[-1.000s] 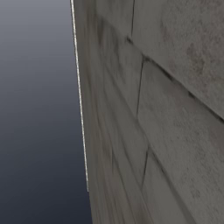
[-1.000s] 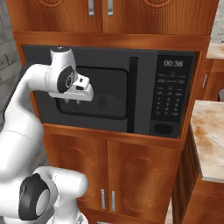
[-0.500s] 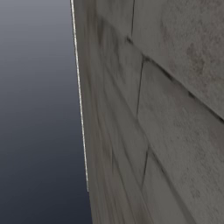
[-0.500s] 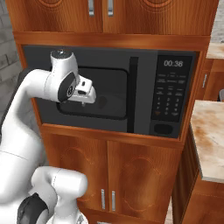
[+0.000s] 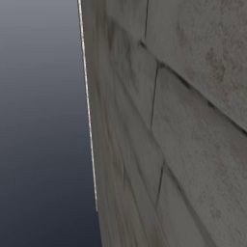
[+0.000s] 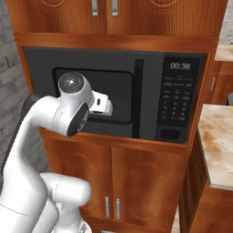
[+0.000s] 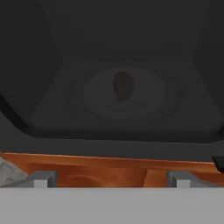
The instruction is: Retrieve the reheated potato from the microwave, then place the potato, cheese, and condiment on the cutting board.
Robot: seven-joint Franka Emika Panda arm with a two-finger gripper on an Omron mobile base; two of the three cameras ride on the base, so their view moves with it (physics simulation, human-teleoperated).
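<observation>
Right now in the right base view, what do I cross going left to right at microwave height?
Grey brick wall → robot arm in front of the microwave door window → dark vertical door handle → keypad panel with its clock display → wooden cabinet side → stone counter.

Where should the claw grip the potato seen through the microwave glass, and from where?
Probably across the narrow middle of the small rounded potato, entering from the front once the dark microwave door opens: it's an oval lump centred on the round turntable.
</observation>
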